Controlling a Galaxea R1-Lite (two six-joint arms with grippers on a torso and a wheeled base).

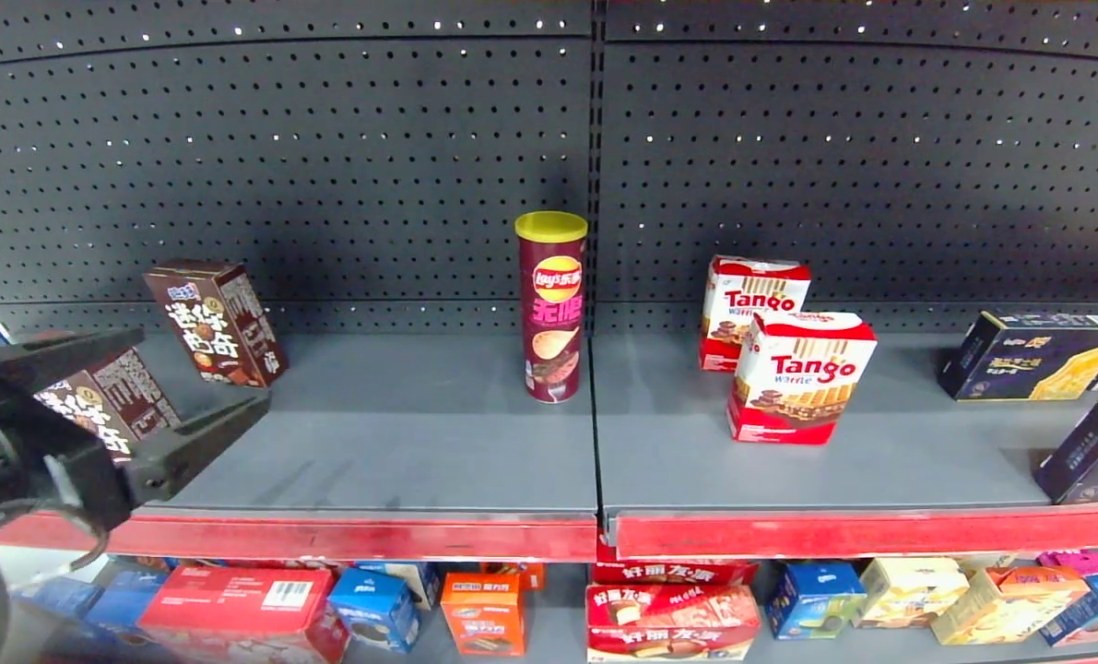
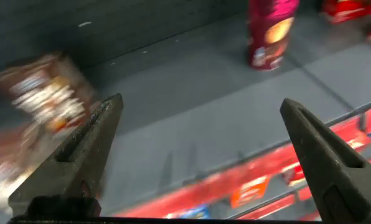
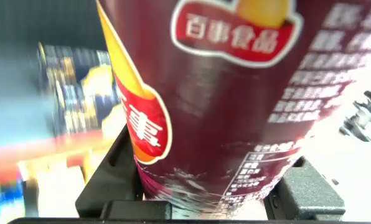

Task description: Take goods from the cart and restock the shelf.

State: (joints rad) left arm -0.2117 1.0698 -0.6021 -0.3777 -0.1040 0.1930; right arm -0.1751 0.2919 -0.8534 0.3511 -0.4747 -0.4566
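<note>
With right end effector (image 3: 210,186) clamped on maroon chip canister (image 3: 235,93), left end effector (image 2: 201,102) splayed empty, carry it upright; seat beside standing canister (image 1: 551,304) on shelf (image 1: 373,443).

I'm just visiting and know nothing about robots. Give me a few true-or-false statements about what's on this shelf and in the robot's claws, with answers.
1. The yellow-lidded can stands upright on the shelf. True.
2. The left gripper holds a box. False: it is open and empty.
3. The right gripper grips a dark red can. True.
4. The front wafer box stands left of the yellow-lidded can. False: it stands to its right.
</note>
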